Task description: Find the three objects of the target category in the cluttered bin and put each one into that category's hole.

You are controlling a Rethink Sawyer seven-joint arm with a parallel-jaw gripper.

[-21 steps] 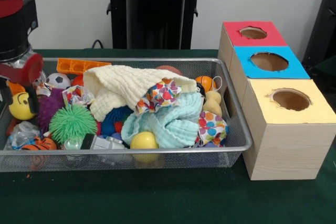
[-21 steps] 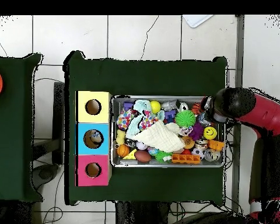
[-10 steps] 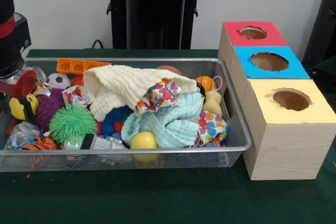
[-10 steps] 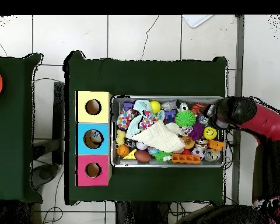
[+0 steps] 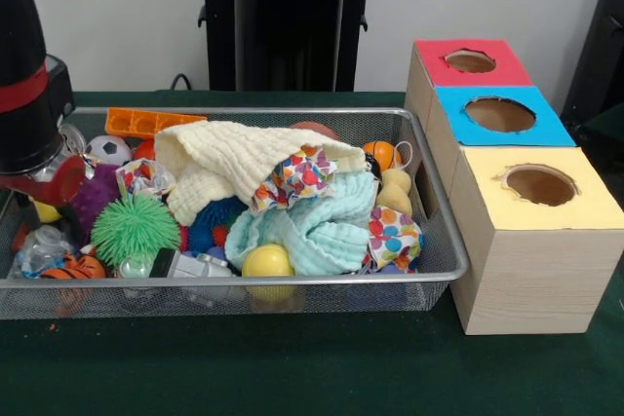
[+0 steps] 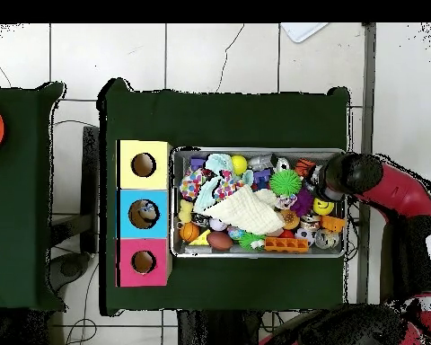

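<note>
The wire mesh bin (image 5: 292, 282) (image 6: 255, 255) is packed with toys and cloths. My gripper (image 5: 44, 197) (image 6: 331, 190) is down at the bin's left end in the front view, beside a yellow smiley ball (image 5: 45, 211) (image 6: 323, 206) that it mostly hides. A purple spiky ball (image 5: 95, 198) and a green spiky ball (image 5: 135, 227) lie just right of it. Three boxes with round holes stand in a row beside the bin: red top (image 5: 472, 63) (image 6: 160, 262), blue top (image 5: 501, 116) (image 6: 161, 214), yellow top (image 5: 539, 187) (image 6: 161, 164).
A cream cloth (image 5: 229, 161), a teal cloth (image 5: 312, 226) and a patterned cloth (image 5: 297, 177) cover the middle of the bin. Around them lie a plain yellow ball (image 5: 267, 261), a soccer ball (image 5: 108, 149), an orange block (image 5: 146, 122) and a small basketball (image 5: 382, 153).
The arm swung out towards the bin's end wall, then came back and lower beside the smiley ball, which now shows only as a sliver in the front view.
</note>
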